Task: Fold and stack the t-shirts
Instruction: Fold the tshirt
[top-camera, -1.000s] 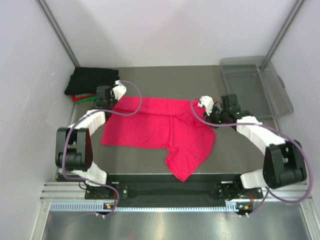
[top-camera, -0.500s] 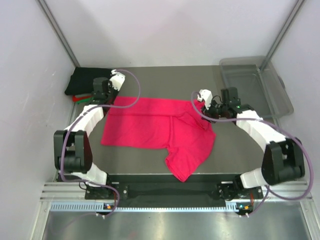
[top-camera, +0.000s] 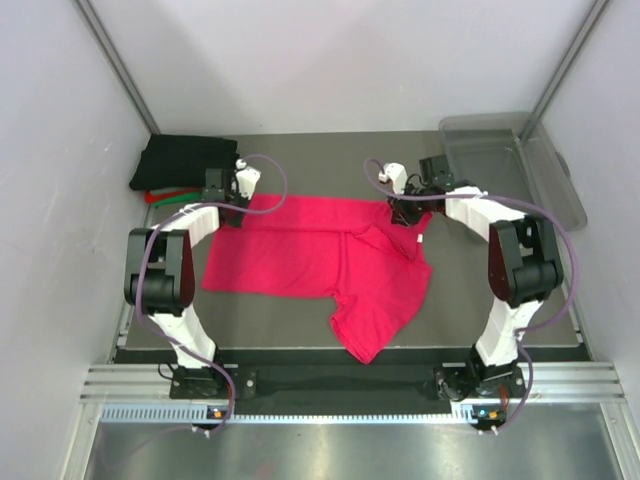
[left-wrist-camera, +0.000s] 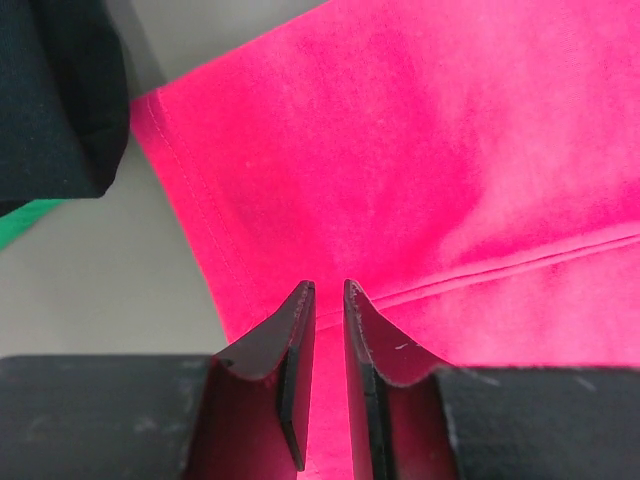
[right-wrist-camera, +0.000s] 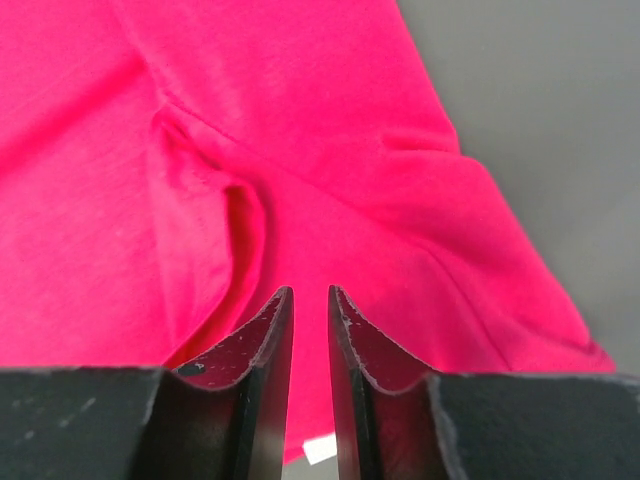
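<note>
A bright pinkish-red t-shirt (top-camera: 310, 255) lies spread across the grey table, one part trailing toward the front edge. My left gripper (top-camera: 228, 203) is at its far left corner, jaws nearly together with the red cloth (left-wrist-camera: 420, 170) lying flat below them. My right gripper (top-camera: 405, 214) is at the far right edge by the neck, jaws (right-wrist-camera: 310, 292) nearly together above the cloth, the white label (right-wrist-camera: 320, 449) showing between them. A folded black t-shirt (top-camera: 185, 160) sits at the back left on red and green ones (top-camera: 165, 196).
A clear plastic bin (top-camera: 510, 170) stands at the back right. White walls close in the left, right and back. In the left wrist view the black fold (left-wrist-camera: 60, 100) and a green edge (left-wrist-camera: 30, 215) lie just left of the shirt's corner.
Both grippers moved at the shirt's far edge, and the left one closed a little. The right gripper is now further back; the shirt has hardly moved.
</note>
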